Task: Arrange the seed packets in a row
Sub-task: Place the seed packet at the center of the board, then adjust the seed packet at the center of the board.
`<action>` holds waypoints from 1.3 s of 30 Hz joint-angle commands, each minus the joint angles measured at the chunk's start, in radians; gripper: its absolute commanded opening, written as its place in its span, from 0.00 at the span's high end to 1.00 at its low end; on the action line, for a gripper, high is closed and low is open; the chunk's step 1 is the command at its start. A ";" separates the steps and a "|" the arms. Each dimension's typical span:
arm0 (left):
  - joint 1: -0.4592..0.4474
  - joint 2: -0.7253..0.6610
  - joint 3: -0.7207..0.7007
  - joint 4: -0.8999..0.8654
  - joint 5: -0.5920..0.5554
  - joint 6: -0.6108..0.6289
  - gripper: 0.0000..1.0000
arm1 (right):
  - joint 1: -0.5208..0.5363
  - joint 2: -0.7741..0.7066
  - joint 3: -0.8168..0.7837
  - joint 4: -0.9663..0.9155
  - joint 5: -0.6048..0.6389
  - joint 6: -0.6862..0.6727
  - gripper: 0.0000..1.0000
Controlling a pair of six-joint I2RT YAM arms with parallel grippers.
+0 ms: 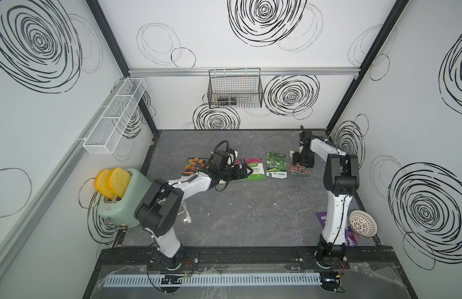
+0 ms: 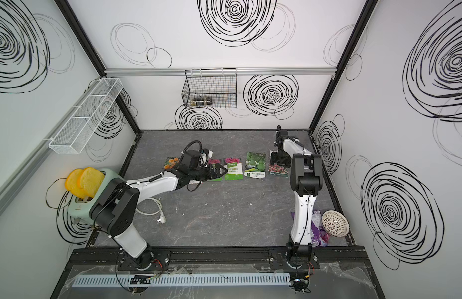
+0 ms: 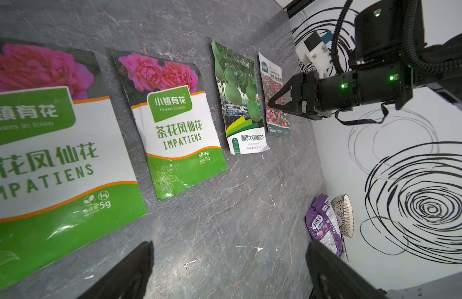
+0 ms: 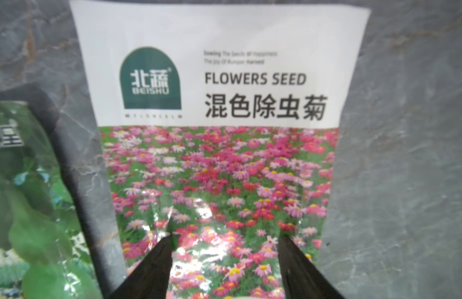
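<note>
Seed packets (image 1: 276, 165) — glossy, flat, flower-printed — lie side by side; left claw (image 3: 228, 248) and right claw (image 4: 226, 234) released.

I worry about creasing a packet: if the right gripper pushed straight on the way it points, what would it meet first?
The glossy rectangular seed packet printed with a red-pink flower field, lying flat under the right gripper, whose spread tips may be touching it.
</note>
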 commanded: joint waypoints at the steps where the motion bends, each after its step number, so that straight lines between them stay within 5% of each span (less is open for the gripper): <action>1: -0.004 -0.027 0.007 0.045 0.010 0.007 0.04 | 0.014 -0.001 0.035 -0.039 0.018 -0.024 0.30; 9: 0.002 -0.048 0.059 -0.002 0.001 0.030 0.04 | 0.027 -0.133 0.056 -0.010 -0.106 -0.002 0.26; 22: 0.076 -0.143 -0.009 -0.063 -0.024 0.048 0.04 | 0.242 -0.139 -0.029 0.052 -0.299 0.070 0.27; 39: 0.114 -0.199 -0.093 -0.055 -0.020 0.053 0.04 | 0.291 -0.124 -0.167 0.038 -0.164 -0.027 0.27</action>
